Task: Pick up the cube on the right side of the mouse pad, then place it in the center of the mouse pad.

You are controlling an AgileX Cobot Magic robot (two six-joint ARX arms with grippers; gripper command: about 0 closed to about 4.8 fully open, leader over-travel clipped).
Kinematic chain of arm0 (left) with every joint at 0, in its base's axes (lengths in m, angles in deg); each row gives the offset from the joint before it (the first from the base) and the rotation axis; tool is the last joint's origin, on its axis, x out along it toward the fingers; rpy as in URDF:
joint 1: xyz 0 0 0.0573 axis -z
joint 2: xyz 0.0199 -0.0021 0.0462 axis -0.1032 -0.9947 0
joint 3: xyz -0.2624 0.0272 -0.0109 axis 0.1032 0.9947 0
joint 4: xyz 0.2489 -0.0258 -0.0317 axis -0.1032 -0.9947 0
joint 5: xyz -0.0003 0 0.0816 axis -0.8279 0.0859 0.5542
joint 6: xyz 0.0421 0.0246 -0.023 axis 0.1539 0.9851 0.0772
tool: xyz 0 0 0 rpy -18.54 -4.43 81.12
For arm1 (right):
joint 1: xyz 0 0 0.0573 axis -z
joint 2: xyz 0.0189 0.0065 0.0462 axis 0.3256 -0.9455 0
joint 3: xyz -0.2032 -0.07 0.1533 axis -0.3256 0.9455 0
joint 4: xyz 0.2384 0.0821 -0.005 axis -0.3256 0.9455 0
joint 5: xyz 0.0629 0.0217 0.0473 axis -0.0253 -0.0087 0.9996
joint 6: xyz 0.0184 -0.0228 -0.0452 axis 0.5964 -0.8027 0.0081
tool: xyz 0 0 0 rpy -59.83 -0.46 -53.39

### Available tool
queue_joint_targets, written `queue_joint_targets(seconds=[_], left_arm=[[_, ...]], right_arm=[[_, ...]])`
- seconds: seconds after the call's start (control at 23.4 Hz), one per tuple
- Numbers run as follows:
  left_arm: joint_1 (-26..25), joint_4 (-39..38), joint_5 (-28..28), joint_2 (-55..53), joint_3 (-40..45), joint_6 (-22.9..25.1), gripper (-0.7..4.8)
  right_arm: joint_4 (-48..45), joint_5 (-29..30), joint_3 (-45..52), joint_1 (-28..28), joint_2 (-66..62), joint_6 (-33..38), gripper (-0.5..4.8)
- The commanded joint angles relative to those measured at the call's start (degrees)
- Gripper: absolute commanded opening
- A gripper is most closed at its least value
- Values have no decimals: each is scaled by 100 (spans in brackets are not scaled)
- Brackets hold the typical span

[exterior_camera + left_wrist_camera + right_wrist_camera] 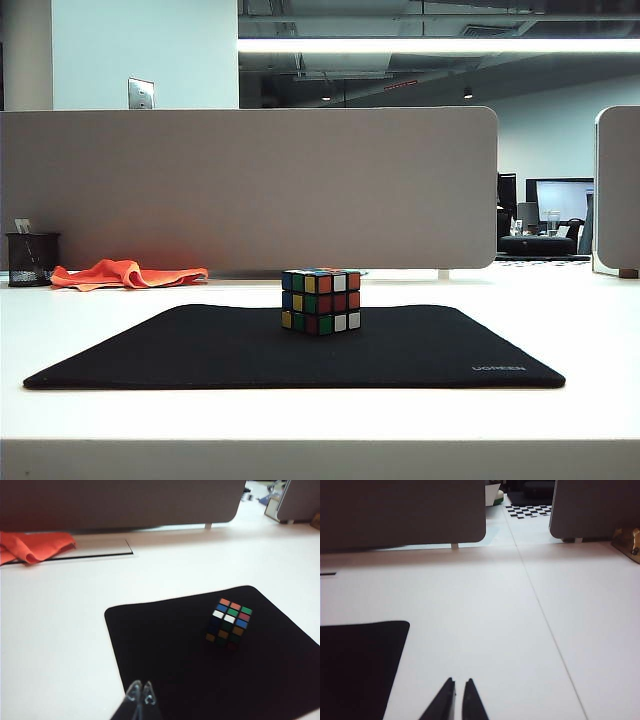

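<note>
My table (560, 300) is white, with a grey partition (250, 190) standing along its far side. The mouse pad (200, 350) lies flat on it, black, its small grey lettering at the near right corner in the exterior view. The cube (321, 301) sits on the pad around its middle, toward the far edge, resting square on its base, touched by neither of my grippers. An orange cloth (125, 273) lies crumpled at the far left beside a dark mesh cup (31, 259).

Neither of my arms shows in the exterior view. My left gripper (140, 692) hangs short of the pad, on its near side, pointing nearly level and well short of the cube; its clear fingertips are pressed together, clenched on nothing. My right gripper (459, 687) hangs over bare table just beside the pad's right edge, its dark fingers nearly together with a thin slit between them, holding nothing.

Both grippers are cut off by the frame edge, so only their tips show. The cube's lower stickers in the left wrist view are lost in shadow
</note>
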Motion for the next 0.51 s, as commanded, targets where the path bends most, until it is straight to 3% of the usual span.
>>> queue_joint_targets(seconds=[0.04, 0.26, 0.51], left_arm=[[-4, 699, 63, 2, 310, -114, -6], [-2, 796, 369, 17, 487, -96, -6], [-2, 1344, 614, 17, 785, -138, -6]], right_arm=[[-809, 7, 361, -7, 77, 4, 39], [-1373, 772, 1040, -7, 258, -581, 38], [-1462, 940, 1307, -7, 496, -616, 40]])
